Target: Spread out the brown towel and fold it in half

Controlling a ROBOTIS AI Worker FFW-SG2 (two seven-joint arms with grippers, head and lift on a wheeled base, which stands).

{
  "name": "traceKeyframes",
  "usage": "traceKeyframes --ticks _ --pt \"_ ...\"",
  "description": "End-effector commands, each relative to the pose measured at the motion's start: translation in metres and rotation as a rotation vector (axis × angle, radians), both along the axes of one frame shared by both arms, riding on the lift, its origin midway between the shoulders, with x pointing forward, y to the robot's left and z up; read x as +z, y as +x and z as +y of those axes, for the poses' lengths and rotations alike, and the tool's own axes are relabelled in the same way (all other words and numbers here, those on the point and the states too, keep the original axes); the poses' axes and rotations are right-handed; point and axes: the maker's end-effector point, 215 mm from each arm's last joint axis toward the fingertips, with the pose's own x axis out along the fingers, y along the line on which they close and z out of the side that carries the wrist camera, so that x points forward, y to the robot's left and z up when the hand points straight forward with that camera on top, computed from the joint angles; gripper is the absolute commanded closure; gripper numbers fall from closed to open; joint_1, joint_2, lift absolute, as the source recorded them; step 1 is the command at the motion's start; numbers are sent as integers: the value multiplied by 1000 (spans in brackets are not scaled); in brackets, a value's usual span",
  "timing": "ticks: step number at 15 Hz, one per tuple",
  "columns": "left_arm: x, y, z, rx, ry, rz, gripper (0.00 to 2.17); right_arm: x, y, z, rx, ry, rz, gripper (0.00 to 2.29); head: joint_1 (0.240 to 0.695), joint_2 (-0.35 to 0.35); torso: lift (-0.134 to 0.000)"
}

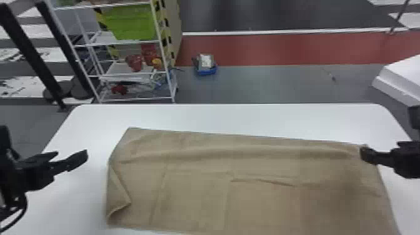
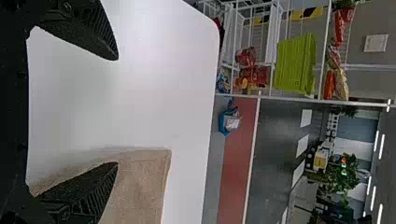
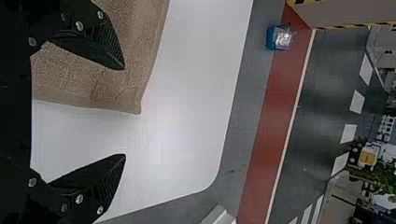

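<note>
Two tools stand open and empty: the left tool (image 2: 117, 111) at the lower left of the head view, the right tool (image 3: 124, 112) at its right edge. The brown towel (image 1: 265, 193) covers the lower centre and lower right of that view, spread nearly flat on the counter (image 1: 250, 114). I note a turned-over flap (image 1: 118, 195) at its lower left and shallow wrinkles (image 1: 265, 181) near its middle.

Handling: I judge the cloth light, soft and limp, with a textured weave that should grip well and tolerate firm closure. It offers no stiffness, so any unsupported span will sag; both arms should lift together under mild tension.

Grip points: I recommend the far left corner (image 1: 132, 133) and the far right corner (image 1: 362, 148), each pinched slightly inside the hem. The right tool overlaps its corner in the head view; I cannot confirm contact. Open out the flap first, or it may be trapped in the fold.
</note>
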Motion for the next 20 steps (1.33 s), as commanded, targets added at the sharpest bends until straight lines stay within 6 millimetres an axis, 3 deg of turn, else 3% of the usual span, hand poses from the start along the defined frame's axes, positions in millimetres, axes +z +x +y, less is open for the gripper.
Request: traceKeyframes --ticks 1,3,5,7,8,10,12,16,20 --pt "7 -34 -15 -13 -64 19 93 14 -2 1 -8 -39 -46 53 695 97 -124" --pt "16 -54 -36 -34 -116 34 107 28 -20 26 33 55 -53 120 695 83 -124" --pt "9 -69 -48 -23 -156 85 110 44 -50 66 146 171 -59 495 695 88 -124" --pt "0 -84 -58 -24 -173 110 113 48 -85 109 267 277 -59 1521 695 136 -124" --pt "-1 -89 -61 -22 -179 111 110 43 -102 123 297 299 -40 1804 695 157 -124" --pt "-3 -102 -74 -20 -211 108 110 24 -137 143 339 315 3 1892 695 188 -124" --pt "3 -110 -96 -55 -238 81 137 18 -153 151 363 313 -5 1892 695 226 -124" --pt "8 -92 -122 -112 -172 -6 208 5 -172 154 382 303 1 1892 695 209 -124" --pt "-13 -85 -161 -166 -178 20 211 -7 -182 158 386 303 48 1892 695 185 -124"
